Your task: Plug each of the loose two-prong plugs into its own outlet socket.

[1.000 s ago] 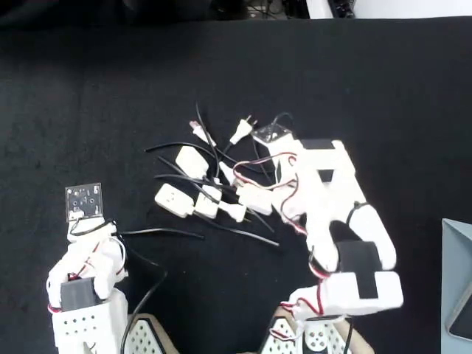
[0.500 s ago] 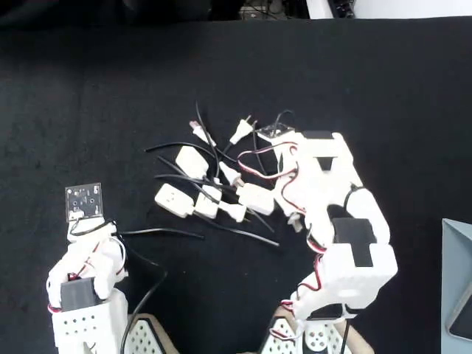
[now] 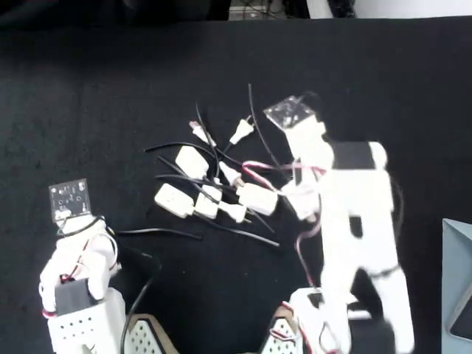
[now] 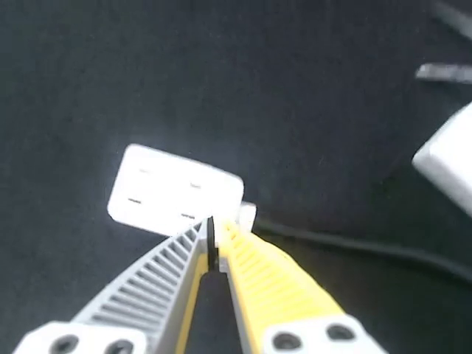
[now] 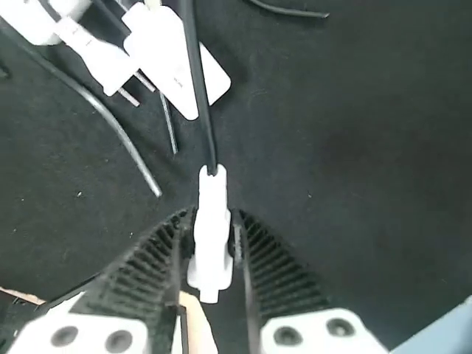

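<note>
Right hand (image 5: 211,221) clenched on white plug (image 5: 209,254), black cord (image 5: 195,88) trailing; left hand (image 4: 214,227) clenched, empty, pointing at outlet socket (image 4: 171,190).

The table (image 3: 413,88) is covered in black cloth. A grey-blue container (image 3: 459,280) sits at the near right edge. A white surface (image 3: 383,7) borders the far edge.

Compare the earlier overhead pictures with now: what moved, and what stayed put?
The right arm rose higher above the table, with hardly any sideways movement. Its gripper is shut on a white plug, whose black cable trails back toward the sockets. The left arm edged slightly outward. The sockets and the other loose plugs stayed where they were.
</note>
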Robot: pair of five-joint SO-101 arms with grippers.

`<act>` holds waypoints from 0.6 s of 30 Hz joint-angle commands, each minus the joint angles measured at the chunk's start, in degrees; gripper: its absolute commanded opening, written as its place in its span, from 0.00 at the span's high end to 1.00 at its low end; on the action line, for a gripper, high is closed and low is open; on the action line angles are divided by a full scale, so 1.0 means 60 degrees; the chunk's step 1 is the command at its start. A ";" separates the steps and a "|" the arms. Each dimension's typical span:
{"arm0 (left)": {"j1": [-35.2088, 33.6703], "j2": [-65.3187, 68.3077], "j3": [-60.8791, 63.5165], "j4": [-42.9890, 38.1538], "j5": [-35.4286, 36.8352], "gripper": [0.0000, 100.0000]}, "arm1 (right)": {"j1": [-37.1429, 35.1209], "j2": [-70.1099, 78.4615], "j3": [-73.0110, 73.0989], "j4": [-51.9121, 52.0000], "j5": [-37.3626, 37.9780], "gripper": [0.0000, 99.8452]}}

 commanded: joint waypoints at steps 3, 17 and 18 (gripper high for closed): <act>-0.0095 -0.0103 -0.2059 -0.0659 0.0396 0.96 | -0.0689 -0.1824 -0.0081 0.0835 -0.0278 0.99; 0.2615 -0.0088 -0.1795 -0.5201 0.3326 0.96 | -0.4220 -0.5560 0.1165 -0.1597 -0.4777 0.99; 0.3070 -0.0088 -0.1707 -0.5392 0.3311 0.96 | -0.4469 -0.5810 0.1634 -0.1963 -0.5011 0.99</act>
